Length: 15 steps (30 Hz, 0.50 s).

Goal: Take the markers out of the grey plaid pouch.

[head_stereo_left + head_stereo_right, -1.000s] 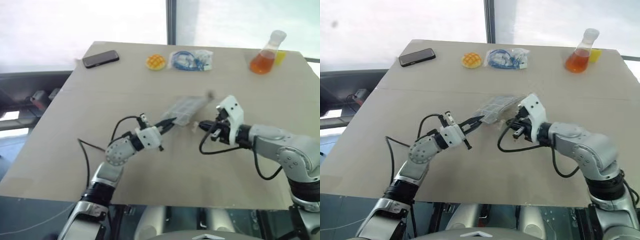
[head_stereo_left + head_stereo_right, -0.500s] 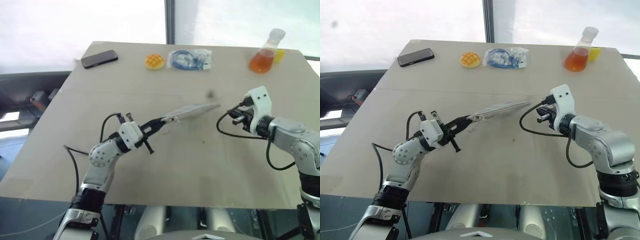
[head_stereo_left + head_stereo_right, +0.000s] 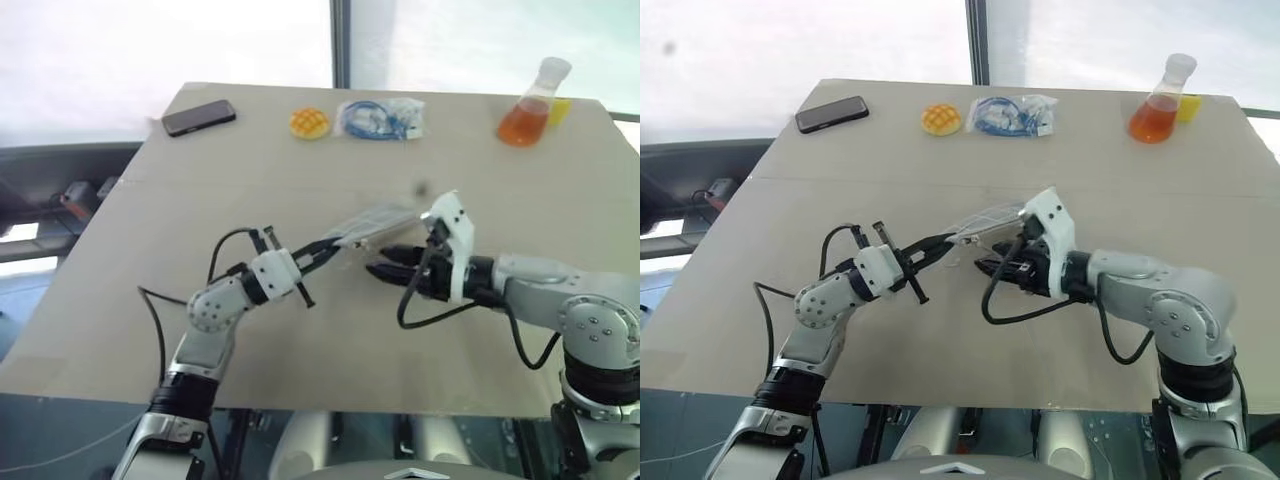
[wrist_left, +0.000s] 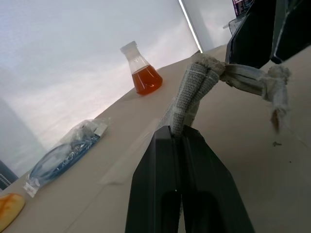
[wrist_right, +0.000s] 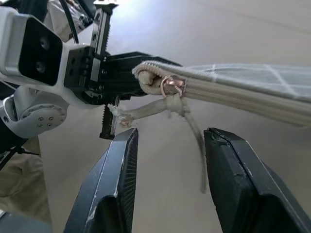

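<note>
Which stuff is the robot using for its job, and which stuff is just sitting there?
For the job:
pouch, pinched by left gripper
right gripper, open by the pouch's cord

Just lying about:
phone
yellow bun
bagged blue cable
flask

Markers hidden — grey plaid pouch (image 3: 372, 222) conceals them.

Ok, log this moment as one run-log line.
left end effector: shut on grey plaid pouch, lifted | right end effector: open beside pull cord | markers: unseen
</note>
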Tool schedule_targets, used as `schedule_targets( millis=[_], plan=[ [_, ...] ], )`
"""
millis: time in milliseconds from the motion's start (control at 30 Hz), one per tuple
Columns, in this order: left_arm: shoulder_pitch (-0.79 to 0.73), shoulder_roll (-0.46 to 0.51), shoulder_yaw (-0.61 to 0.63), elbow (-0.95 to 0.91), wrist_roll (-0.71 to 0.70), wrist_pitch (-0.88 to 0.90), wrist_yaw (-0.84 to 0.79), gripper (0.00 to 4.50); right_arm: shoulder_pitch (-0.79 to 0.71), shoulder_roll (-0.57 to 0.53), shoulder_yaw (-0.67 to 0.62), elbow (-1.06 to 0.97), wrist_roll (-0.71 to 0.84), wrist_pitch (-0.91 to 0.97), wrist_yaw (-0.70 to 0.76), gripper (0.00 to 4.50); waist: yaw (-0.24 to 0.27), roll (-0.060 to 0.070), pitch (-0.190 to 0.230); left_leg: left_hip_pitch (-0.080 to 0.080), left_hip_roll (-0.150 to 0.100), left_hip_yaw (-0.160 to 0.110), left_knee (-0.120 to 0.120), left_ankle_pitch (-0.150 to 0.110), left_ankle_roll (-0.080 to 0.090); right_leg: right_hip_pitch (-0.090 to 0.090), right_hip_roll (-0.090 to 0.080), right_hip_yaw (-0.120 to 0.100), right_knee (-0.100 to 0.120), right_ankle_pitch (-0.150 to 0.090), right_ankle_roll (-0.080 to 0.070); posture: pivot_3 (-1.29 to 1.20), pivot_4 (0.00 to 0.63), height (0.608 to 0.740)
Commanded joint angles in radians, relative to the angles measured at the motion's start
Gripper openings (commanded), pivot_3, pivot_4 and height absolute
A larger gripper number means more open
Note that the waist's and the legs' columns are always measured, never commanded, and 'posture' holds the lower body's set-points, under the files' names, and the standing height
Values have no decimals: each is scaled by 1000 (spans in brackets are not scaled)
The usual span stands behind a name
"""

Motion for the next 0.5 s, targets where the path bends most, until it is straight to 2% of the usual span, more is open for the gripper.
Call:
schedule_targets(
  millis=[33, 133, 167, 300, 500],
  plan=[
    [-16, -6, -4, -23, -5, -27, 4, 0, -31, 18, 7, 27, -15, -10, -19, 2155, -1, 0, 0, 0, 0, 0, 0, 0, 0, 0, 0, 0, 0, 0, 0, 0, 150, 740],
    [-10, -7, -7, -44, -8, -25, 3, 0, -45, 26, 31, 63, -58, -33, -22, 2155, -1, 0, 0, 0, 0, 0, 0, 0, 0, 0, 1, 0, 0, 0, 0, 0, 150, 740],
    [-6, -6, -8, -52, -12, -24, 2, 0, -49, 33, 33, 76, -77, -44, -32, 1625, -1, 0, 0, 0, 0, 0, 0, 0, 0, 0, 1, 0, 0, 0, 0, 0, 150, 740],
    [23, 12, -11, -82, -44, -22, -28, 0, -71, 32, 0, 116, -109, -71, -37, 69, -2, 0, 0, 0, 0, 0, 0, 0, 1, 0, 2, 0, 0, 0, 1, 0, 150, 740],
    [59, 65, -36, -133, -127, -28, -146, 0, -81, -57, -27, 186, -174, -101, -8, 69, -1, 1, 0, 0, 0, 1, 0, 1, 2, -1, 1, 0, 0, 0, 0, 0, 150, 740]
  ],
)
